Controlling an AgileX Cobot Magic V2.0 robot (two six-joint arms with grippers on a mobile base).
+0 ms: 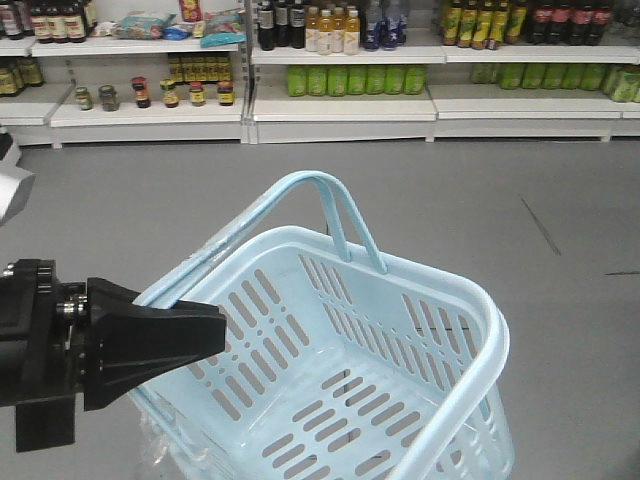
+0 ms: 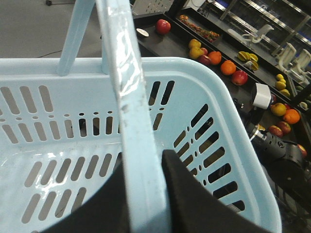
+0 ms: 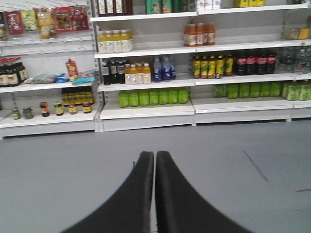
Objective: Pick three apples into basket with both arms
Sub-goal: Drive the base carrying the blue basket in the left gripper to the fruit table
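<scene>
I am gripping the handle [image 2: 131, 121] of the basket [image 2: 194, 73] tight in my left fingers [image 2: 187, 194], while the apples [image 2: 239, 77] are sitting on the dark table [image 2: 163, 46] beyond its far rim, upper right of frame, seemingly nearer my right fingers [image 3: 175, 204], pressed together and empty.

left arm [image 1: 45, 345] — matte black, blocky, metal bolts | fingers [image 3: 133, 199] — black, smooth, tapered | wrist part [image 2: 262, 95] white-grey
</scene>
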